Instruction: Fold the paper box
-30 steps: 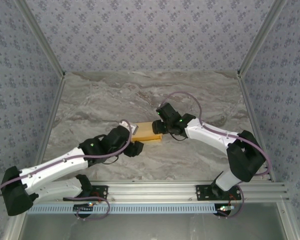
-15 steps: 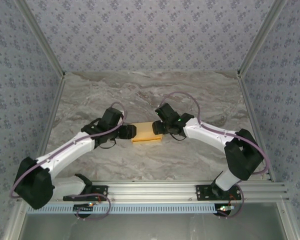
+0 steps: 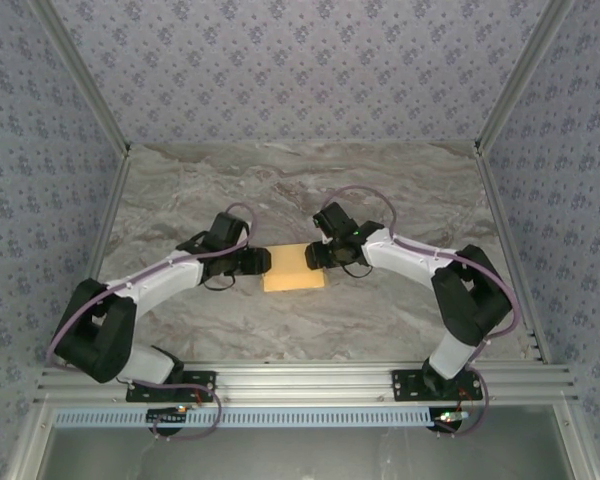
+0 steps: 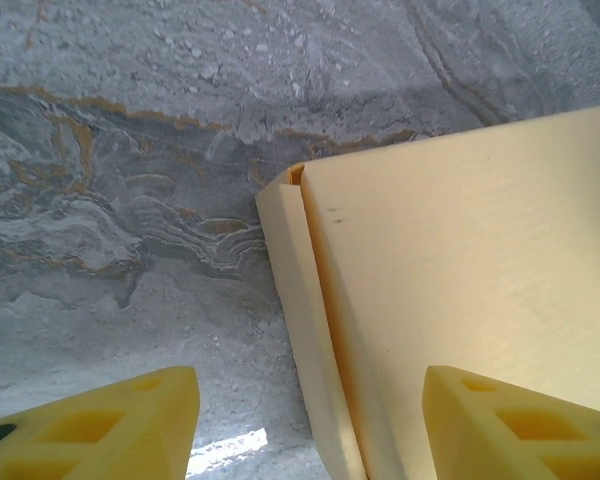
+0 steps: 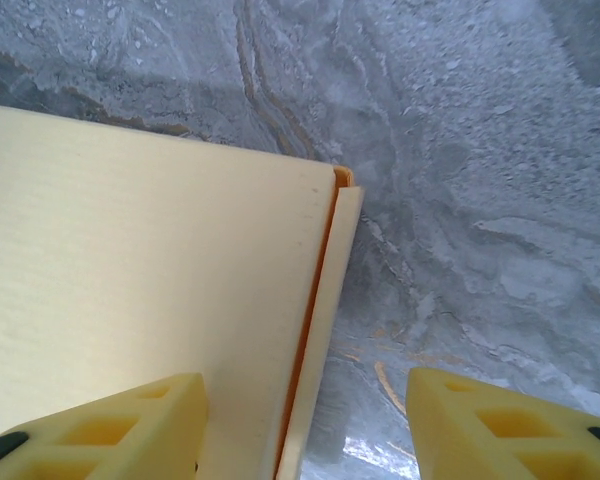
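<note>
Risk first: paper box (image 3: 293, 269) lies flat mid-table between both grippers, and thin card on smooth marble probably slides easily. Left gripper (image 3: 264, 262) sits at its left edge, jaws apart, gripping nothing, one finger over the top panel and one over bare table, straddling a side flap (image 4: 302, 330) that gapes slightly. Right gripper (image 3: 315, 257) mirrors this at the right edge, jaws apart and empty, with its flap (image 5: 323, 330) also loose. An uneven push could skew or buckle the box, and a hard pinch could crease a flap. Around: marble table (image 3: 200, 190), metal rail (image 3: 310, 380), patterned walls (image 3: 280, 60). Likely obstacle: the arms themselves, close across the box.
</note>
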Robot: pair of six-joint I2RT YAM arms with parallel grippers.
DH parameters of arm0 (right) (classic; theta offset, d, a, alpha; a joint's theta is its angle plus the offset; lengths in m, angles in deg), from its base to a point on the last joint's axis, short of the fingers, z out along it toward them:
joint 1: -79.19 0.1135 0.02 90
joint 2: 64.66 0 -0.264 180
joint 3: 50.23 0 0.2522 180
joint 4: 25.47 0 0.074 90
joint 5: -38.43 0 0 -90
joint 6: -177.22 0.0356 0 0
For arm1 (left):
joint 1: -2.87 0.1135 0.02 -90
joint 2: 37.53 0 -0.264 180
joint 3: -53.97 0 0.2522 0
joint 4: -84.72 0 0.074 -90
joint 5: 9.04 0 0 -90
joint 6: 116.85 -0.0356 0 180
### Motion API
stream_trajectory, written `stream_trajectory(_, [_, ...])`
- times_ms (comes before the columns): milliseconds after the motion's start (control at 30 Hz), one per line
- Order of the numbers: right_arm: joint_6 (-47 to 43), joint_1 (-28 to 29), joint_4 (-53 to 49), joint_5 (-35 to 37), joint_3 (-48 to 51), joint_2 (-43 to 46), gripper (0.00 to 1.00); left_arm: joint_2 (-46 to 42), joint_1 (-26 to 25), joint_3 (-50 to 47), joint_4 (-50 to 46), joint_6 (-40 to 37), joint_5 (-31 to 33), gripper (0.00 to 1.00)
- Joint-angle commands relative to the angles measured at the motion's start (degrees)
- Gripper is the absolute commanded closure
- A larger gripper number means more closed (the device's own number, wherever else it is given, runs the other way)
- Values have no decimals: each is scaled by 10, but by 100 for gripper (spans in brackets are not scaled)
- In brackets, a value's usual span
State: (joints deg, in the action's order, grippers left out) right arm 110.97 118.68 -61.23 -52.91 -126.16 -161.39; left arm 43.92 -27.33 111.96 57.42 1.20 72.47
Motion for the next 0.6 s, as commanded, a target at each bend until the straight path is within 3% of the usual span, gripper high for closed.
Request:
stream_trajectory(0, [-14, -6, 6, -25, -3, -19, 44, 14, 4, -10, 28, 3, -19, 41])
stream_trajectory(333, [-12, -13, 14, -38, 1, -52, 49, 45, 4, -32, 58, 14, -39, 49])
stream_trajectory(567, [-27, -27, -6, -38, -40, -70, 51, 57, 4, -38, 101, 42, -75, 49])
